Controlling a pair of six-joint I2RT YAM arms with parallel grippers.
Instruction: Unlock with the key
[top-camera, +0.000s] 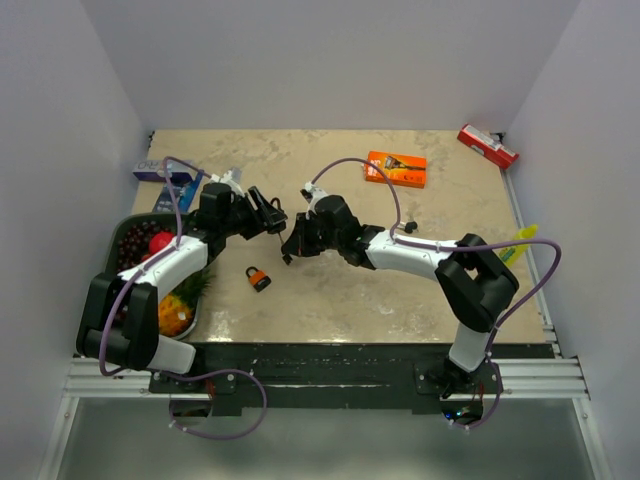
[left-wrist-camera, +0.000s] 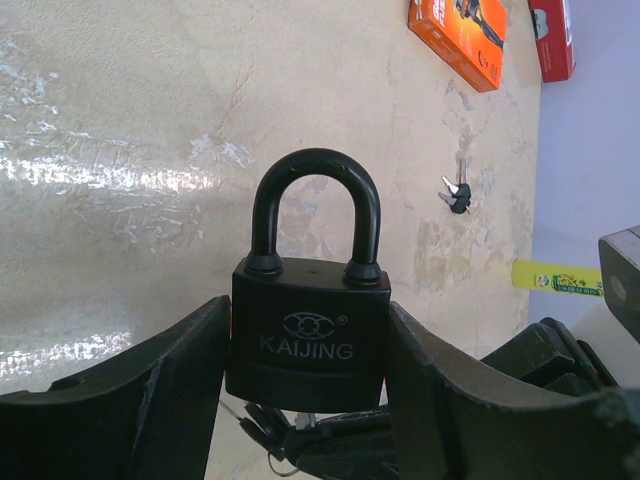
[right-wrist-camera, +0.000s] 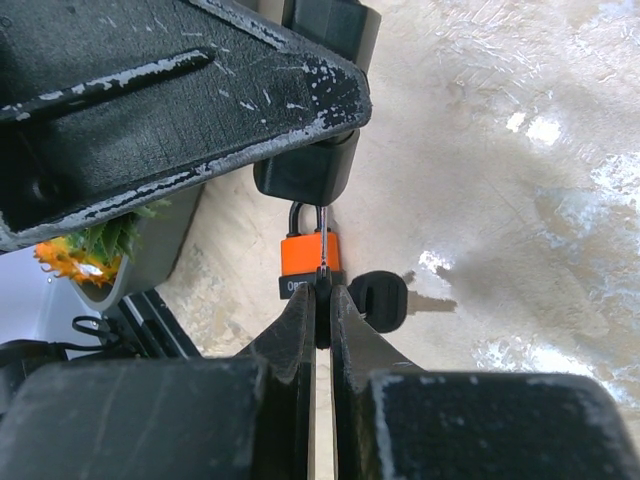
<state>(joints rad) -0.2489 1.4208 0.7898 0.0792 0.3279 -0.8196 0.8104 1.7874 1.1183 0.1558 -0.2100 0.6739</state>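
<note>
the black kaijing padlock (left-wrist-camera: 308, 320) is held clamped between the fingers of the left gripper (left-wrist-camera: 305, 368), raised above the table (left-wrist-camera: 120, 120), with its shackle seated in the body. the right gripper (right-wrist-camera: 322, 300) is closed tight on a key (right-wrist-camera: 322, 235), whose thin blade reaches the underside of the padlock body; whether it is inserted cannot be told. an orange padlock (right-wrist-camera: 312, 262) and a black-headed key (right-wrist-camera: 378, 300) are noted lying on the table below.

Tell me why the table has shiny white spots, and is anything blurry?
Left wrist view: glare paints white streaks on the table, yet the black padlock is sharp enough to read its lettering. Right wrist view: more bright patches at the right, the orange padlock clear. Top view: soft, even light, no strong glare.
</note>
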